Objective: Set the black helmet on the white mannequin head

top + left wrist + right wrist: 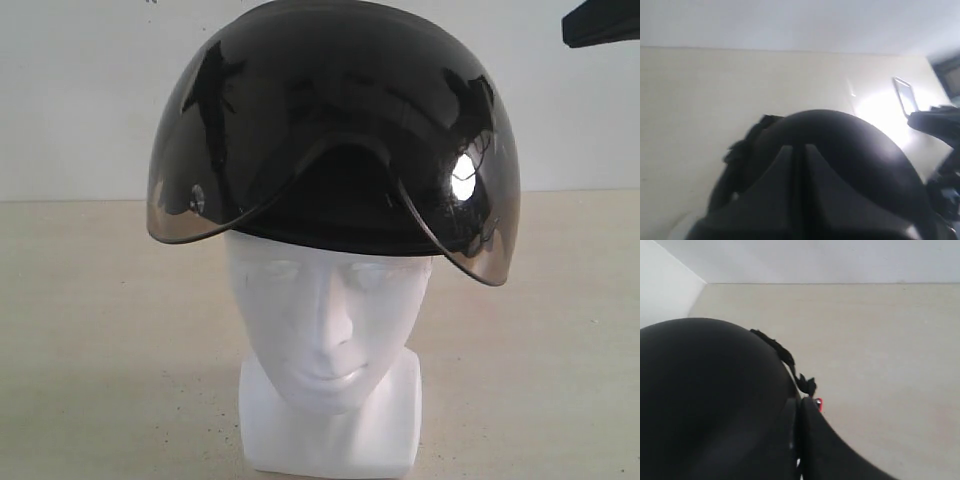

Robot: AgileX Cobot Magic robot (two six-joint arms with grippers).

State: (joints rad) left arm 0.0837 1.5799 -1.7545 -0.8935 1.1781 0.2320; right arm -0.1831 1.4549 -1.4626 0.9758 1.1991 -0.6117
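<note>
The black helmet (330, 110) sits on top of the white mannequin head (325, 320), its smoky visor flaring out over the forehead and the face showing below. Only a dark gripper tip shows in the exterior view, at the top right. In the left wrist view my left gripper (799, 147) is shut, its fingers pressed together against the helmet's dark shell (860, 150). In the right wrist view my right gripper (799, 401) is likewise shut at the edge of the shell (705, 390), beside a dangling black strap (785, 357). What lies between the fingers is too dark to make out.
The head's blocky base (330, 430) stands on a pale beige table (100, 330) before a white wall. A dark gripper tip hangs at the top right. The other arm (940, 125) shows beyond the helmet in the left wrist view.
</note>
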